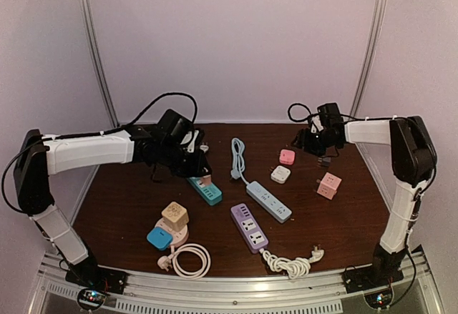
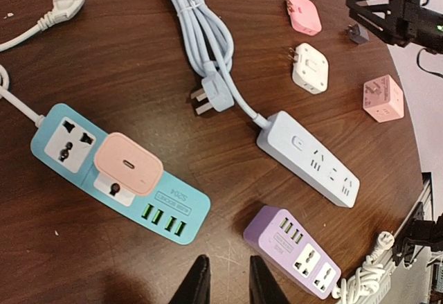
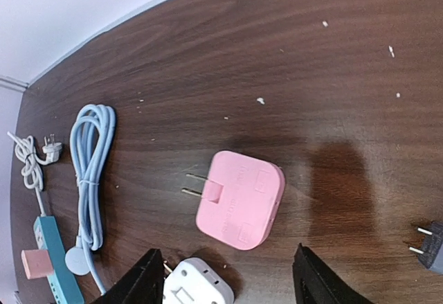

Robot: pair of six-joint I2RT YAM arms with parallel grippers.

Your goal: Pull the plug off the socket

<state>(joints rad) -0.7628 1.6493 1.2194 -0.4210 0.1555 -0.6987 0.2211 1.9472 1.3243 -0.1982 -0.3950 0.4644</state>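
Note:
A peach plug [image 2: 128,164] sits in the teal power strip [image 2: 173,207], beside the strip's free white socket. In the top view the plug [image 1: 205,182] and the strip [image 1: 210,193] lie just below my left gripper [image 1: 195,162]. In the left wrist view my left gripper [image 2: 228,276] hovers empty over bare table to the right of the strip's green USB end, its jaws a narrow gap apart. My right gripper [image 1: 312,142] is at the back right, wide open and empty [image 3: 228,280], above a flat pink adapter [image 3: 239,200].
A pale blue strip [image 1: 268,201] with its coiled cable [image 1: 237,155] and a purple strip [image 1: 249,227] lie mid-table. A white adapter [image 1: 280,174], a pink cube [image 1: 328,185] and a small black plug [image 3: 430,245] are at the right. A beige cube [image 1: 174,216], a blue adapter [image 1: 159,238] and a white cable coil [image 1: 190,260] are at the front left.

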